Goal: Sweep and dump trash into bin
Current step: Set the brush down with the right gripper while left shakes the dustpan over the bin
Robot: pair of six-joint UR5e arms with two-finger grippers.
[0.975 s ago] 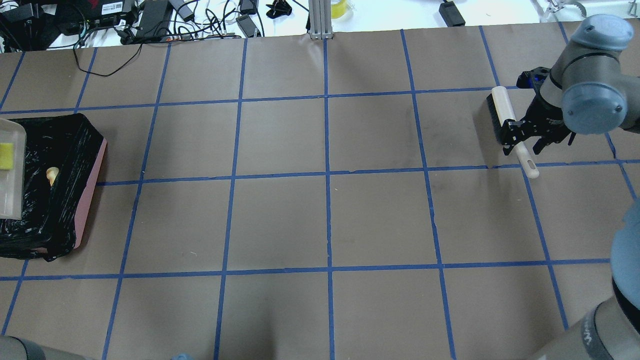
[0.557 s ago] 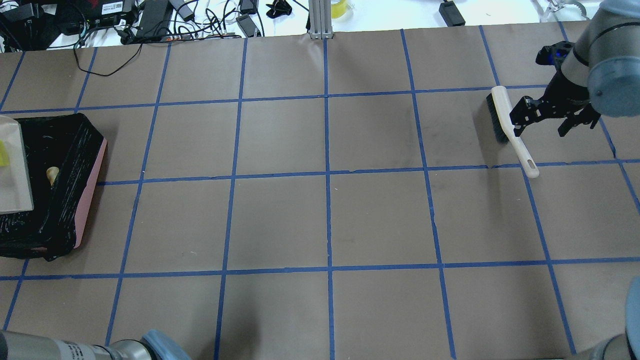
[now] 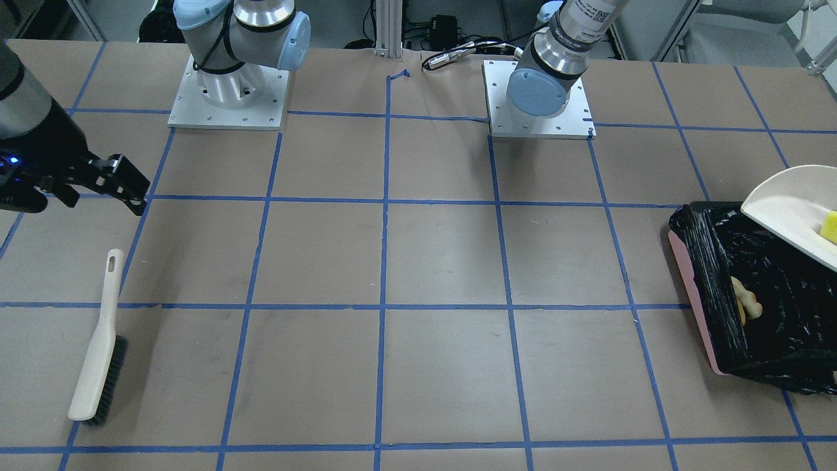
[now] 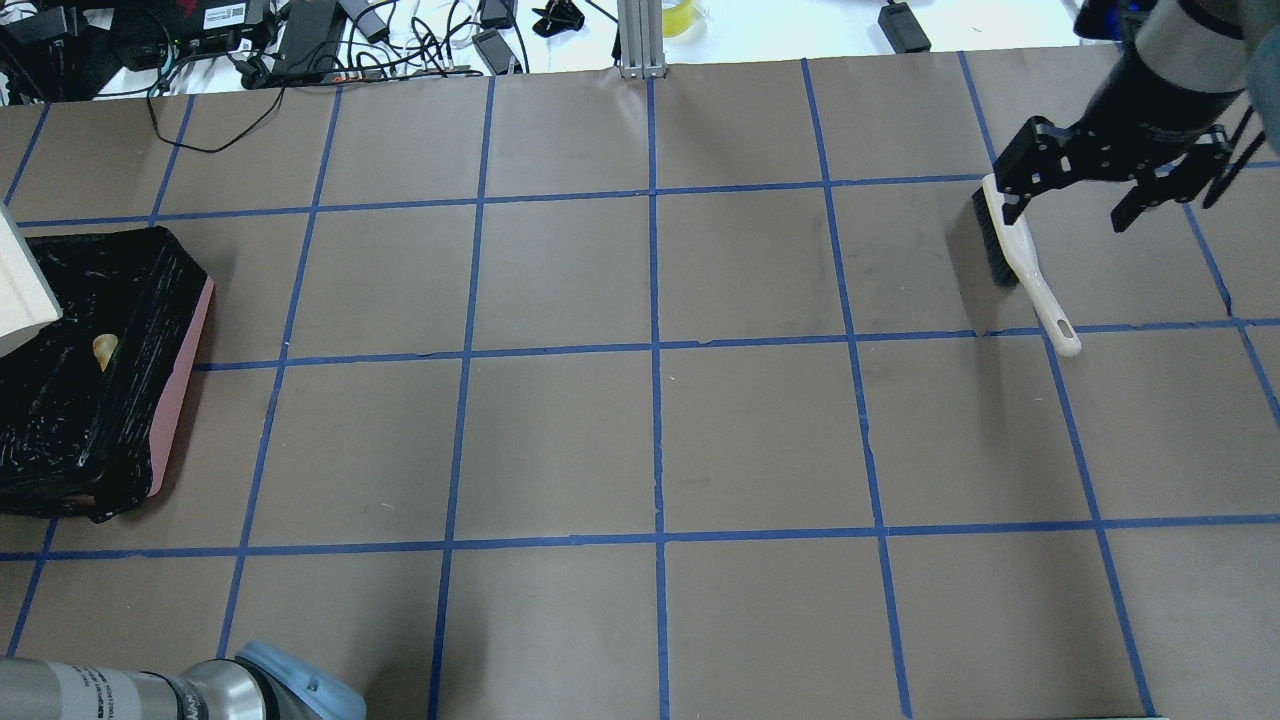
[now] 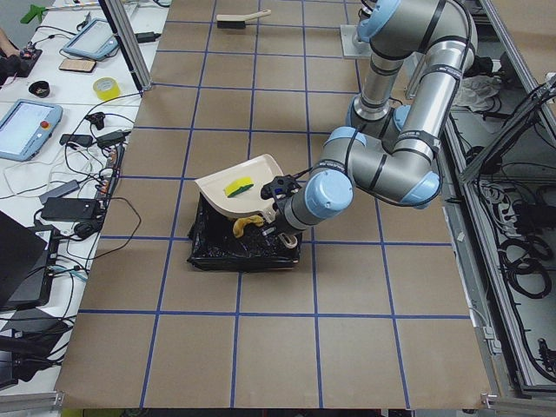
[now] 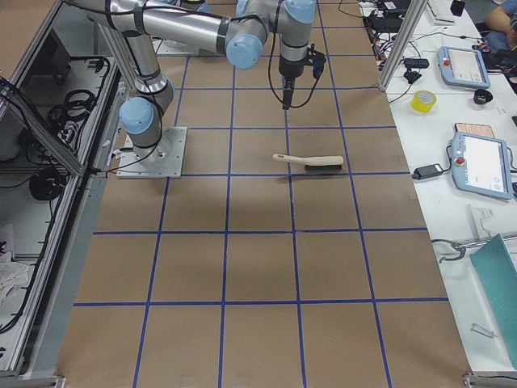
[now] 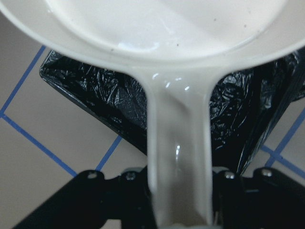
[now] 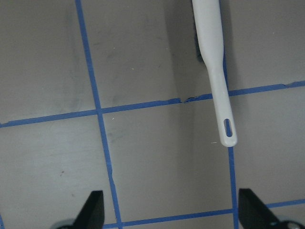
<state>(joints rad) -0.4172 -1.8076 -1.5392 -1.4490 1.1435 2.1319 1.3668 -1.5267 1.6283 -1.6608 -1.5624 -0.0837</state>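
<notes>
Spread wide and empty, the right fingers (image 4: 1015, 175) have risen clear of the brush (image 3: 98, 353), now left lying on the worktop (image 3: 444, 261). The left fingers (image 7: 126, 193) stay clamped on the dustpan (image 3: 785, 203) handle, tipping it steeper over the bin (image 3: 690, 288). We see the croissant-like piece (image 3: 745, 302) already inside on the black liner (image 3: 785, 307) and the yellow sponge chunk (image 3: 829, 226) still on the dustpan; sweeping looks finished, we judge, dumping only half done.

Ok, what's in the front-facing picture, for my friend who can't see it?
A dustpan holding a yellow sponge chunk hangs over the black-lined pink bin at the picture's right edge; a tan piece lies in the bin. At the left, a brush lies on the table, the robot's right gripper open near its handle.
</notes>
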